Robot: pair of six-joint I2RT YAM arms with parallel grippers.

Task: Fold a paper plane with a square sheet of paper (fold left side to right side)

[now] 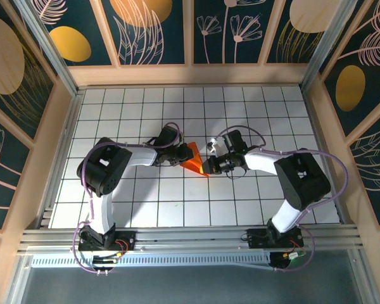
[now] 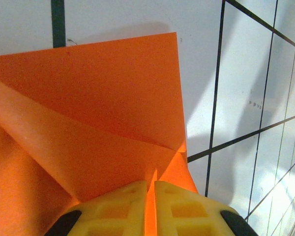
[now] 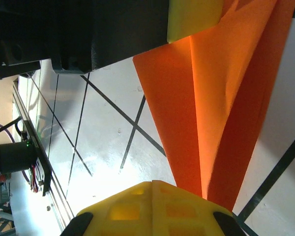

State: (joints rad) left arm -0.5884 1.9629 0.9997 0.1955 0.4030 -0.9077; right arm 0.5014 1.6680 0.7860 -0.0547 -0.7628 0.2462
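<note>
Here's the table (image 1: 145,209), a white grid of dark-lined tiles, and everything is happening right at its middle. The left arm (image 1: 104,168) comes up from the table's near edge on the left side and bends in toward the centre. The right arm (image 1: 301,180) does the same from the right side of that edge. The two wrists meet nose to nose over the middle tiles.

Between them is the orange paper (image 1: 194,158), folded into a narrow, pointed shape just above the centre of the table. Its tip points toward the near edge. Close up, creased flaps overlap one another and one straight edge stands out against the white tiles.

Now the left gripper (image 2: 150,184): its yellow jaws are pressed together on the paper, with a thin orange sliver showing in the seam between them. That's a firm pinch.

The right gripper (image 3: 155,184) has its jaws closed too, right at the paper's pointed tip. The orange runs down to its yellow fingers (image 3: 123,211), but I can't tell whether the tip is caught between them.
</note>
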